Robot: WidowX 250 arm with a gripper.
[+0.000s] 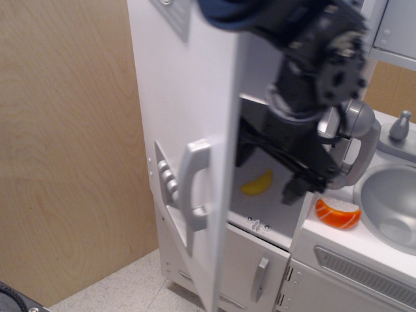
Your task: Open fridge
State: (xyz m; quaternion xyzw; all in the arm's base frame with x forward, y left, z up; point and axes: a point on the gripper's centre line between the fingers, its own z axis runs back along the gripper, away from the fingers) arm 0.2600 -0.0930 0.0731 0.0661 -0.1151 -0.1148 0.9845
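The tall white fridge's upper door (182,97) stands swung well out to the left, seen almost edge-on. Its long silver handle (194,192) and grey button panel (166,183) face left. My gripper (270,168) is open and empty. It reaches into the fridge opening just behind the door's free edge. One black finger (244,148) is close to the door's inner side; I cannot tell if it touches. A yellow banana-shaped toy (257,182) lies on the shelf inside.
The smaller lower door with a short handle (260,278) is shut. An orange toy slice (337,213) lies on the white counter by the grey sink bowl (390,201) and silver faucet (356,140). A wooden wall (65,143) stands at the left.
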